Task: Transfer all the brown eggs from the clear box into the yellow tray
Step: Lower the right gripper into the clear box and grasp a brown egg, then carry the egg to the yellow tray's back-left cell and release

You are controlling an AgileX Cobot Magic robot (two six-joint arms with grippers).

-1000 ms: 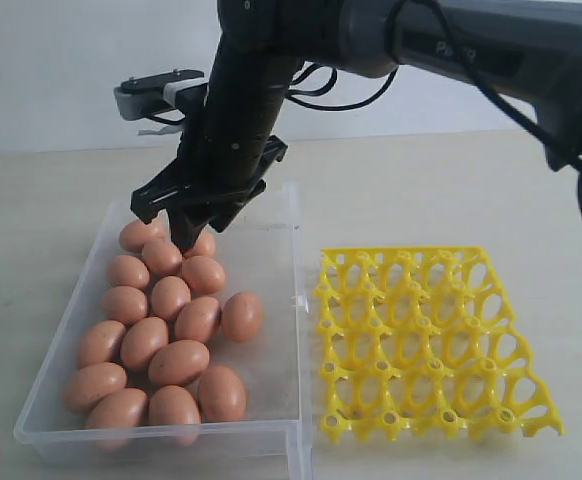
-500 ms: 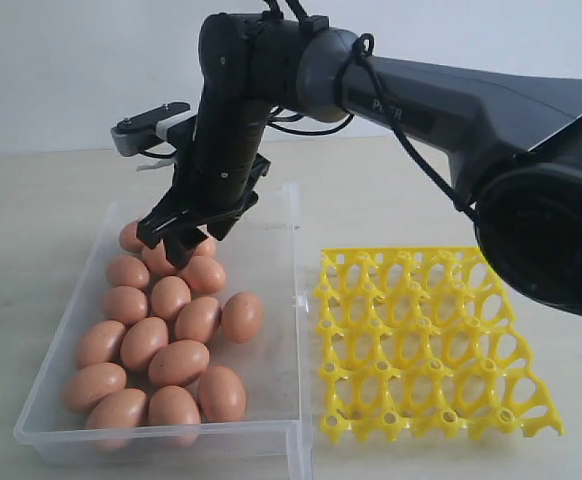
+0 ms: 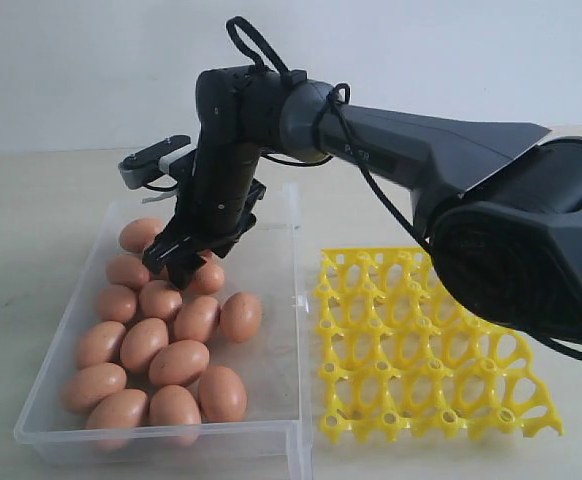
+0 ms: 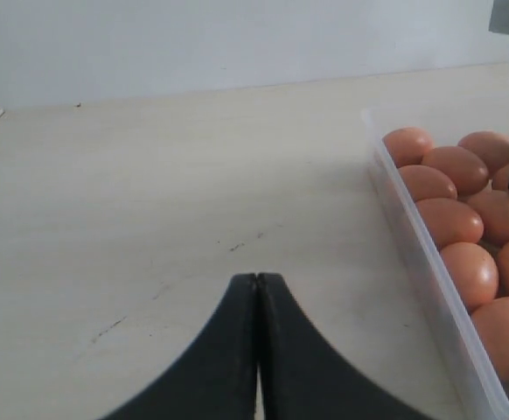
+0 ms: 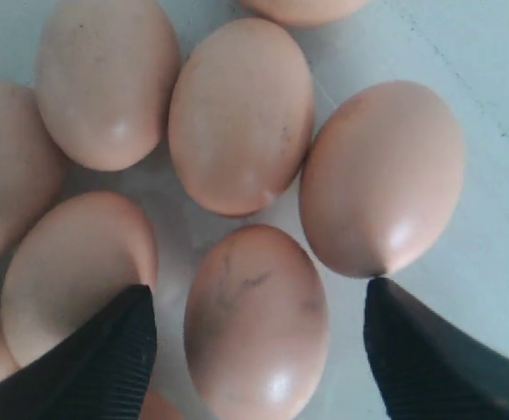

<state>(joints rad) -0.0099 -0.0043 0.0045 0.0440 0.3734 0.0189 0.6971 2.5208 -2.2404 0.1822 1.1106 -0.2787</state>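
Observation:
Several brown eggs lie clustered in the clear box on the left. The yellow tray sits to its right with all its cups bare. My right gripper reaches across into the far part of the box. It is open, and its ribbed fingers stand either side of one egg without closing on it. Other eggs crowd round that one. My left gripper is shut on nothing, high over the bare table beside the box wall.
The right arm's dark links stretch over the tray and the box's right wall. A small latch tab juts from the box toward the tray. The pale tabletop runs out to the left of the box.
The right gripper has come down and slightly forward into the box onto the eggs, and its jaws have spread wider. A few eggs by it have been nudged slightly; the tray has not moved.

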